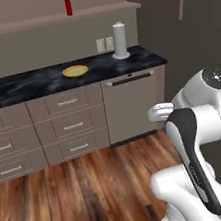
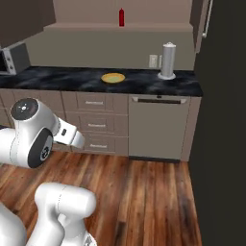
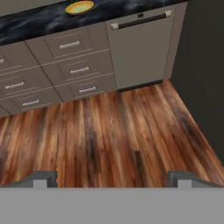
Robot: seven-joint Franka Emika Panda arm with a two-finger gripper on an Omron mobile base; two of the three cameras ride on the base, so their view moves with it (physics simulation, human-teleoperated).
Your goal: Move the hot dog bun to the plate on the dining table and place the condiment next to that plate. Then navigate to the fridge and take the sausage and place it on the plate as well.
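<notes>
Gripper (image 3: pixel 113 178) is hanging with its two fingertips spread wide and nothing between them, pointing down at the wooden floor (image 3: pixel 113 135) in front of the drawers (image 3: pixel 70 70). Up on the shelf (image 1: pixel 57 18) above the dark countertop (image 1: pixel 27 85), the red condiment bottle (image 1: pixel 68 6) is standing upright. A yellow plate (image 1: pixel 75 71) is sitting mid-counter, well apart from the paper towel roll (image 1: pixel 120 41) near the counter's right end.

left base view: being aimed forward across floor (image 1: pixel 69 190) at counter (image 1: pixel 27 85) | right base view: same counter (image 2: pixel 72 79) being shared, from right | hand view: being tilted down, nearer floor (image 3: pixel 109 135)
</notes>
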